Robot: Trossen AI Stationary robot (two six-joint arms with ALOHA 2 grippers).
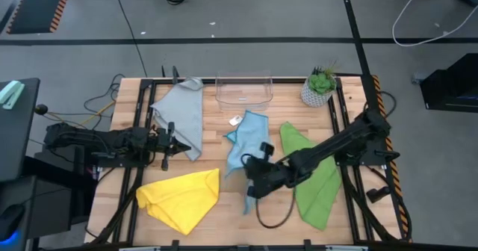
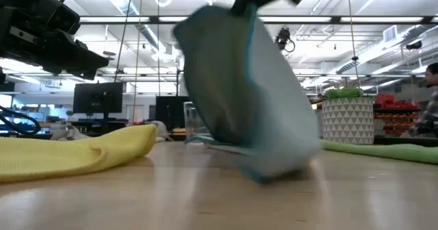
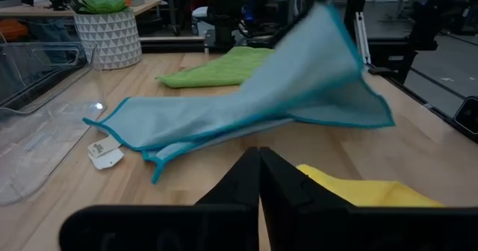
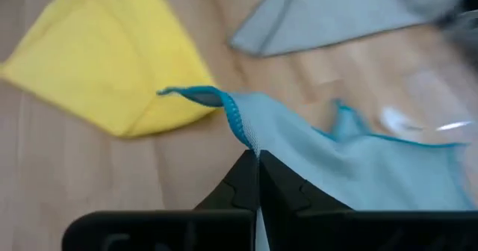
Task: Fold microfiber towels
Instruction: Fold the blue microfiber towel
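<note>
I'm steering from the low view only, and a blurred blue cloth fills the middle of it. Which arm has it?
Observer: The right gripper, shut on an edge of the light blue towel.
Operator: Is all of it off the table?
Observer: No, the far part lies on the table.
Operator: And the left arm?
Observer: The left gripper is shut and empty, beside the grey towel.
Operator: What lies past the blue one?
Observer: The green towel, flat under the right arm.
</note>
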